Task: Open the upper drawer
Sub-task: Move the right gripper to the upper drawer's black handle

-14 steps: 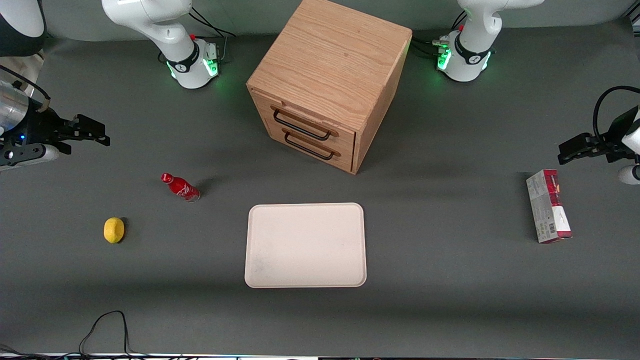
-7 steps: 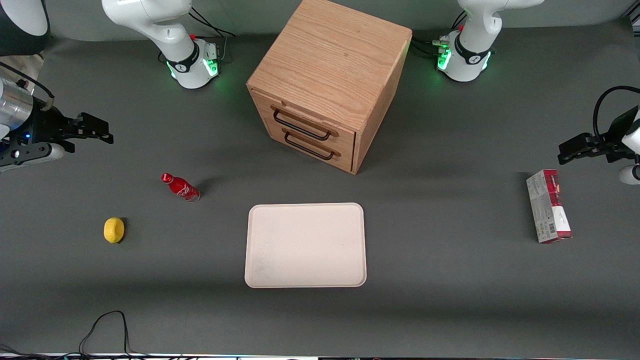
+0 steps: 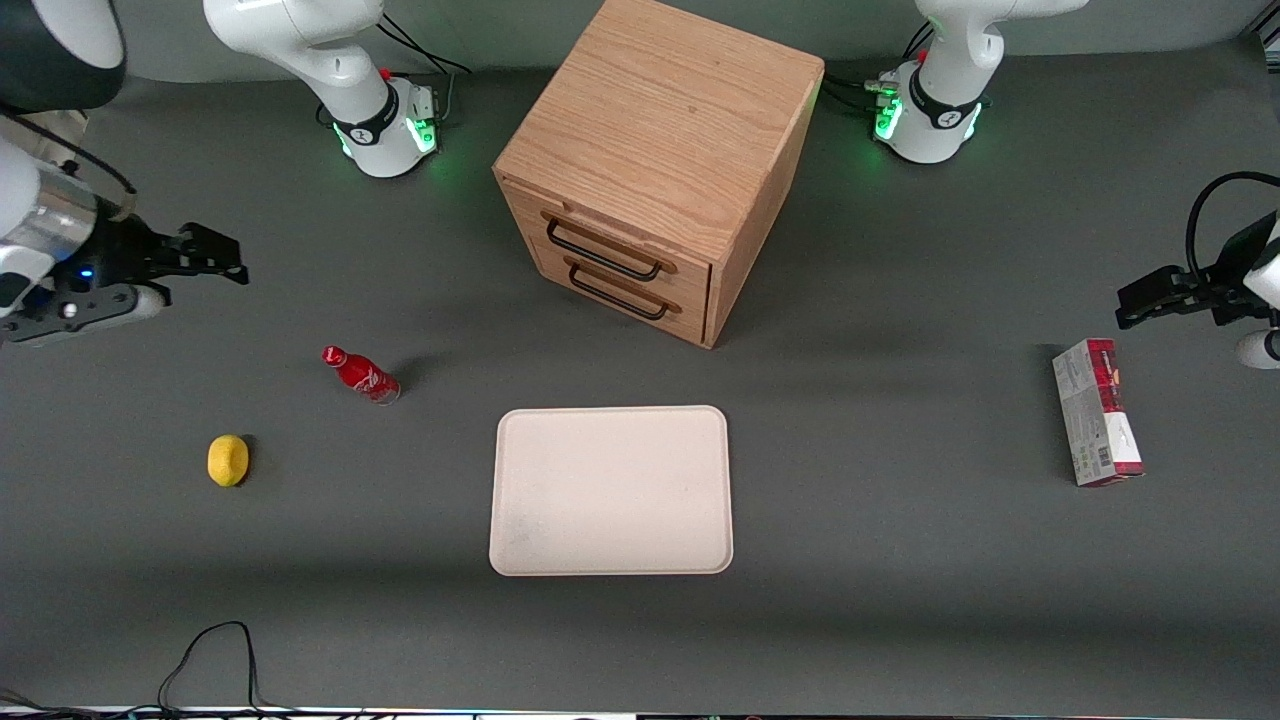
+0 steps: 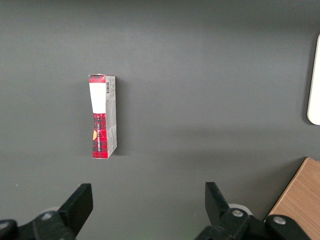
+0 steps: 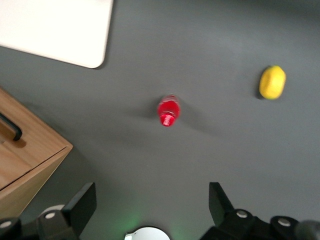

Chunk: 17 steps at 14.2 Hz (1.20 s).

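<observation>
The oak cabinet (image 3: 665,150) stands at the middle of the table, far from the front camera, turned at an angle. Its upper drawer (image 3: 618,243) is flush with the cabinet front, its black wire handle (image 3: 598,251) just above the lower drawer's handle (image 3: 617,294). My right gripper (image 3: 228,257) hangs open and empty above the mat toward the working arm's end of the table, well apart from the cabinet. The right wrist view shows a corner of the cabinet (image 5: 27,157) with a bit of black handle (image 5: 13,130), and my gripper (image 5: 152,205) open.
A cream tray (image 3: 610,490) lies nearer the front camera than the cabinet. A red bottle (image 3: 362,375) and a yellow lemon (image 3: 228,460) sit below and near the gripper. A red and white box (image 3: 1096,412) lies toward the parked arm's end.
My right gripper has moved sideways toward the cabinet and a little farther from the front camera, still open. The drawer and the objects on the table have not moved.
</observation>
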Motion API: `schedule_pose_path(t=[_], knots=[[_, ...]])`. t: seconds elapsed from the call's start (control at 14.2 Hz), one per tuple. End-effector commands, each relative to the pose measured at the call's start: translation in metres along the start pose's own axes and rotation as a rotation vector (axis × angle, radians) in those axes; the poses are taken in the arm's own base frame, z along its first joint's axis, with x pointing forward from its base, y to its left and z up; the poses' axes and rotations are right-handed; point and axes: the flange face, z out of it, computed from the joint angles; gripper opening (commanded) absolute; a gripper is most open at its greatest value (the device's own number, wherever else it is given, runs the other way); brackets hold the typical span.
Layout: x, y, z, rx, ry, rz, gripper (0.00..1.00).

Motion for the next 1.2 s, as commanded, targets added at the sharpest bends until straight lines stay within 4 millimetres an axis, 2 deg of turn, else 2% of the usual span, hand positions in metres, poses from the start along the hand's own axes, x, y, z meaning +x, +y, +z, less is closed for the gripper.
schedule_pose_path(t=[0.0, 0.28, 0.49, 0.56, 0.91, 1.12], knots=[[0.022, -0.046, 0.002, -0.016, -0.021, -0.061, 1.00], [0.047, -0.109, 0.028, -0.036, -0.049, -0.165, 1.00], [0.067, -0.191, 0.047, -0.080, -0.055, -0.298, 1.00], [0.068, -0.206, 0.052, -0.083, -0.060, -0.321, 1.00], [0.065, -0.257, 0.075, -0.086, -0.099, -0.538, 1.00], [0.072, -0.277, 0.091, 0.072, -0.113, -0.613, 1.00]])
